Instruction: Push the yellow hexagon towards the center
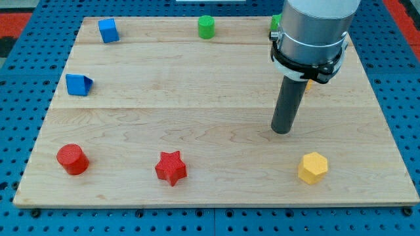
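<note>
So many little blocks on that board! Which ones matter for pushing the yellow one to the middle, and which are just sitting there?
In the job:
- yellow hexagon
- my tip, just above and to the view's left of it, apart

Just lying about:
- red star
- red cylinder
- blue cube
- blue block
- green cylinder
- green block, mostly hidden behind the arm

rod upright in the right half of the frame

the arm comes down from the upper right of the frame, a grey cylinder ringed by a black clamp. below it the dark rod stands straight, and my tip [283,131] sits right of the frame's centre.
</note>
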Robot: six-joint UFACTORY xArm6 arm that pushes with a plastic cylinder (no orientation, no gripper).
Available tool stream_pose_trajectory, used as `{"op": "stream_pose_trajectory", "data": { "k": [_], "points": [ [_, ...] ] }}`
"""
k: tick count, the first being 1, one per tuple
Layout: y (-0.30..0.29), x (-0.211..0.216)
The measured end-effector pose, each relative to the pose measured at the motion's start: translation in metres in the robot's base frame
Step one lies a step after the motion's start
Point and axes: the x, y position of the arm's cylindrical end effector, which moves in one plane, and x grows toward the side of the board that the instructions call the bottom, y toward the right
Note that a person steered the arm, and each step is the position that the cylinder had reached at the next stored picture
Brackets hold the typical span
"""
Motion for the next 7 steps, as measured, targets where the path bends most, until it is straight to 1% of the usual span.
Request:
{"op": "stream_pose_trajectory", "data": {
  "k": [5,7],
  "points": [
    [0.004,0.002],
    [0.047,0.004]
  ]
}}
